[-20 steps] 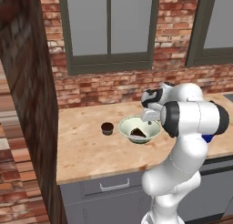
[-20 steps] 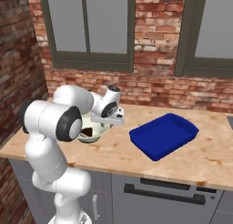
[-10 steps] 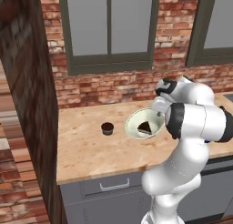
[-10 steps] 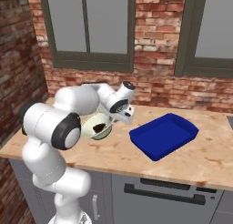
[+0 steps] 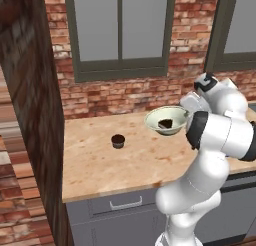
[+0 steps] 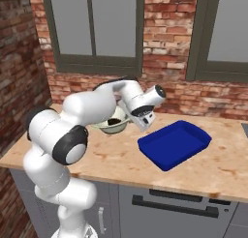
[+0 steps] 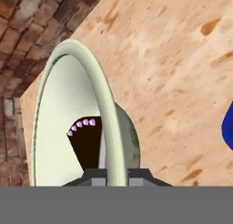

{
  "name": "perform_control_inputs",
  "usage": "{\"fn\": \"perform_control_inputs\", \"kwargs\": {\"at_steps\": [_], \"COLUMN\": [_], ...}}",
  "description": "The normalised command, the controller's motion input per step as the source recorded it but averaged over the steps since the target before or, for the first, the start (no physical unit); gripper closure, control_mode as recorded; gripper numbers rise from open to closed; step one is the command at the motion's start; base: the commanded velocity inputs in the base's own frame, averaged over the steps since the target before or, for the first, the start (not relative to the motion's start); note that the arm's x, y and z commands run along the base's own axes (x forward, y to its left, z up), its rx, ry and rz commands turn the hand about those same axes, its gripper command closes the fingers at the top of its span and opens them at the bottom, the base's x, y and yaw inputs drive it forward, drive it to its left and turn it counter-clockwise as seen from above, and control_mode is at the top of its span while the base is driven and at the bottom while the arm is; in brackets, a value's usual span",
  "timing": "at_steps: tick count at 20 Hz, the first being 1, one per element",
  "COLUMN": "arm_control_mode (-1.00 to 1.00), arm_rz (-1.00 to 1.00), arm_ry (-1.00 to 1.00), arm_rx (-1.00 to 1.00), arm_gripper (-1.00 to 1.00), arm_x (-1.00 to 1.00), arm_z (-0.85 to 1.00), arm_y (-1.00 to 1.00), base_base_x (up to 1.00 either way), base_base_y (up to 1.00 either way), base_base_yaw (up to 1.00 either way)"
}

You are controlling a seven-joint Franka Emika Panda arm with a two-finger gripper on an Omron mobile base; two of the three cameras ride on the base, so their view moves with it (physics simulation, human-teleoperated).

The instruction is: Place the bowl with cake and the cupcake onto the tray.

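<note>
**Bowl aloft, tray off to the robot's right**

Above the surface (image 6: 111, 157), the tool (image 6: 141, 120) holds the bowl with cake (image 5: 167, 121) by its rim, clear of the top. From the right base camera the tray (image 6: 175, 144) lies just beyond the tool, further toward the robot's right, its long axis running diagonally from the front edge back toward the brick wall. That is the relation the coming move turns on, I judge: the bowl has to travel sideways to the right until it hangs over the blue floor, then go down inside the low rim.

At the hand camera the pale rim of the bowl (image 7: 107, 127) runs straight down between the fingertips, with the dark cake beside it, so the tool is pinching the bowl's wall, one finger inside and one outside (the fingers themselves are mostly hidden by the bowl). A sliver of the blue tray (image 7: 228, 125) shows at the right edge of that picture.

On the left base camera the cupcake (image 5: 118, 140) sits alone on the surface, well apart from the bowl and further left, so it is on the far side from the tray. The right base camera gives the bowl-to-tray gap; the arm covers where the cupcake would be.
</note>
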Motion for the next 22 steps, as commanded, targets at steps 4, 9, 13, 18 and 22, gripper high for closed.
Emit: {"fn": "perform_control_inputs", "kwargs": {"at_steps": [4,9,13,18,22], "arm_control_mode": [-1.00,-1.00,-1.00,-1.00,-1.00], "arm_rz": [-0.20,-0.12,-0.13,-0.19,-0.15], "arm_ry": [0.13,0.11,0.00,-0.03,-0.05], "arm_rx": [0.21,0.01,-0.03,-0.04,-0.05], "arm_gripper": [1.00,1.00,1.00,1.00,1.00], "arm_x": [0.01,0.02,-0.06,-0.22,-0.34], "arm_z": [0.65,0.28,0.07,-0.01,-0.08], "arm_y": [-0.52,-0.89,-0.61,-0.68,-0.65], "base_base_x": [0.00,0.00,0.00,0.00,0.00], "base_base_y": [0.00,0.00,0.00,0.00,0.00], "base_base_yaw": [0.00,0.00,0.00,0.00,0.00]}}
